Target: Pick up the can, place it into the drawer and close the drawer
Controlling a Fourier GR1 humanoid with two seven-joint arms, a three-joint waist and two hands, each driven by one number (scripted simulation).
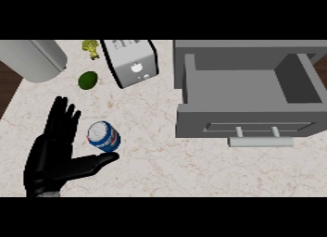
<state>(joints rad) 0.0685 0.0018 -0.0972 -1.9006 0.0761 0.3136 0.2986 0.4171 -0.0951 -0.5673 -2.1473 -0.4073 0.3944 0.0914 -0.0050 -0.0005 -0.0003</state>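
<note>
Left robot hand [53, 155]: open, fingers straight, just left of the can [104, 137]. The thumb reaches toward the can's near side; I cannot tell if it touches. The blue-and-white can sits on the tabletop [166, 171]. The grey drawer [251, 121] is right of the can, well apart, pulled open.

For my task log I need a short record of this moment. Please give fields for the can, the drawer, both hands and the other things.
can: blue and white, on the counter
drawer: open, can not inside
left hand: open, fingers straight, beside the can
right hand: not in view
other: toaster, green fruit
</note>
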